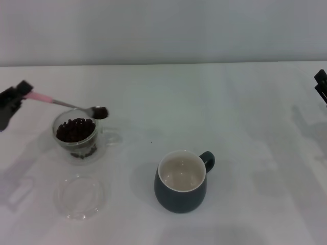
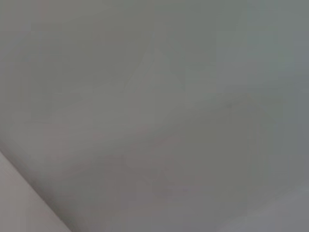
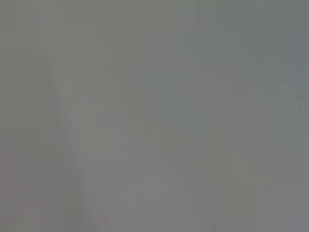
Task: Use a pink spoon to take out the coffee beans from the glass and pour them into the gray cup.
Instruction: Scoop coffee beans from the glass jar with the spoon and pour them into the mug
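Presently my left gripper [image 1: 19, 94] sits at the far left edge of the head view, clamped on the pink end of the spoon [image 1: 61, 103]. Spoon runs from the gripper out to the right, slightly downward, bowl level above the far right rim of the glass [image 1: 76, 133]. Bowl carries a small heap of beans [image 1: 101, 113]. More beans fill the glass, which stands on the white table [image 1: 245, 127], clear handle to the right. Flat clear dish [image 1: 82, 196] lies just in front of the glass, apart from it. Cup [image 1: 181, 182] stands near centre, well right of the glass, handle pointing back-right, cream inside bare. My right gripper [image 1: 321, 84] shows only as a dark sliver at the right edge; fingers — cannot tell. No brands, labels or writing readable anywhere. Both wrist views show only blank grey.
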### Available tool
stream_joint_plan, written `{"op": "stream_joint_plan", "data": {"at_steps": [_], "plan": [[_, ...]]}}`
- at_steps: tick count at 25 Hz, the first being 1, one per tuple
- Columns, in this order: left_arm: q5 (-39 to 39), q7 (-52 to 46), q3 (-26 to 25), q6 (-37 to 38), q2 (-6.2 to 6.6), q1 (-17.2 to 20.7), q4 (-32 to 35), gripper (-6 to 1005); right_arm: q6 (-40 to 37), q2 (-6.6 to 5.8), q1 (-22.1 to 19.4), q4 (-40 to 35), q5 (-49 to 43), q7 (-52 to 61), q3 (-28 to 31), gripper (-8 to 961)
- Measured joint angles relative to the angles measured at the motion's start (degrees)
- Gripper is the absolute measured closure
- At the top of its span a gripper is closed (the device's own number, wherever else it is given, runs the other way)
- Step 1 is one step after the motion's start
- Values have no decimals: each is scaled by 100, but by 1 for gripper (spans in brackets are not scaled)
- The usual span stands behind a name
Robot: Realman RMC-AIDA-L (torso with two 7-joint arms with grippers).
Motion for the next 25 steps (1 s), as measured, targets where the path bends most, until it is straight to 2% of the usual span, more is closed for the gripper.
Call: {"op": "stream_joint_plan", "data": {"at_steps": [8,19,25], "plan": [[304,-88,335,-227,-67,-353,-31,860,-115,0,9,11,0,-4,11,108],[327,132,1354,-353,-139,-630,67,861,-227,0,16,91,-10,-5,-22,108],[342,349,1860,-177,-221,-724,470,861,-236,0,13,170,-24,-12,-39,108]]}}
